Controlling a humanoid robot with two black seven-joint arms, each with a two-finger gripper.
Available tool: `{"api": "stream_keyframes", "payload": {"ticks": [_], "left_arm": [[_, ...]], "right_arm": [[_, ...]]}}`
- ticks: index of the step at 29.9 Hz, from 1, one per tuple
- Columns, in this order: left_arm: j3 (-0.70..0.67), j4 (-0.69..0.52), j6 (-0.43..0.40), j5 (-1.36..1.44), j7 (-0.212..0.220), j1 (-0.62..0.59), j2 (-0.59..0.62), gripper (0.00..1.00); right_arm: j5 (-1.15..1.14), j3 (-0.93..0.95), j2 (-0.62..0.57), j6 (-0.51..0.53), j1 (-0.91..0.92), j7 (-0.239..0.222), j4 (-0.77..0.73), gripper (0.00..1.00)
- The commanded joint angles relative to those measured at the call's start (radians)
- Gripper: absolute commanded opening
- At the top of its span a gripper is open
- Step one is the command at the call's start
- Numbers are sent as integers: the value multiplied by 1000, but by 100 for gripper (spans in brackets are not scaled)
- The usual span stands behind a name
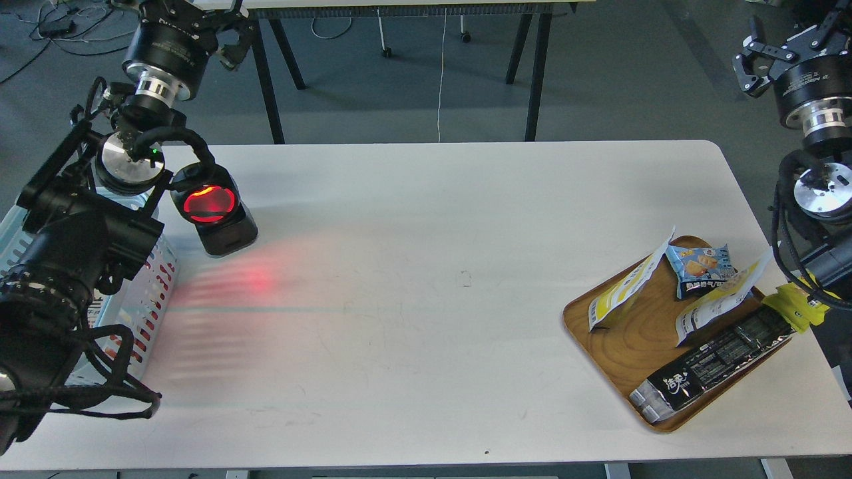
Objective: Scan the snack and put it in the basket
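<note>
Nearest on the right, a long black packet (715, 359) lies on the wooden tray (622, 339) with a small blue packet (700, 265) and two snack pouches (626, 287). Far left, the blue basket (143, 293) sits beside a red-glowing scanner (212, 211). Left gripper (200, 16) and right gripper (782, 46) hang high; both are spread.

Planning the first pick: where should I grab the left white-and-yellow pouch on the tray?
Pinch the snack by its raised upper edge, coming from above. It stands tilted in the wooden tray, top corner free, clear of the blue packet.
</note>
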Motion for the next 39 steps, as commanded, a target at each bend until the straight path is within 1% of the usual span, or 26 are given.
{"api": "stream_keyframes", "payload": {"ticks": [1,4,7,9,11,13,16,18,23,25,28,31,33,39], "left_arm": [[0,0,10,1,-3,9,0,99],[2,0,27,1,0,9,0,99],[3,0,20,3,-3,9,5,99],[5,0,23,3,-3,9,8,99],[8,-2,23,5,1,7,9,99],[25,-6,21,5,1,7,9,99],[43,-6,14,5,1,6,11,100],[45,-11,12,6,0,6,12,99],[45,-15,1,6,1,6,15,99],[45,-14,-3,6,1,6,17,99],[45,-14,-6,6,1,6,26,99],[45,-14,-10,6,0,7,32,100],[45,-14,-10,6,0,7,35,99],[45,-14,-10,8,-3,9,46,99]], "right_arm": [[3,-1,0,0,-8,0,8,99],[1,-13,-9,0,-9,0,35,99],[-12,-35,-27,0,5,0,67,99],[-15,-82,-73,0,34,0,72,99],[-17,-166,-118,0,105,0,75,99],[-17,-290,-139,0,177,0,95,99],[-23,-465,-173,0,289,0,178,99],[-78,-565,-205,0,375,0,237,99],[-378,-714,-228,0,522,0,388,99],[-588,-731,-241,0,556,0,466,99],[-819,-739,-248,0,599,0,560,99],[-965,-762,-250,0,654,0,641,99],[-1040,-811,-248,0,706,0,702,99],[-1285,-1019,-250,0,879,0,949,99]]}}
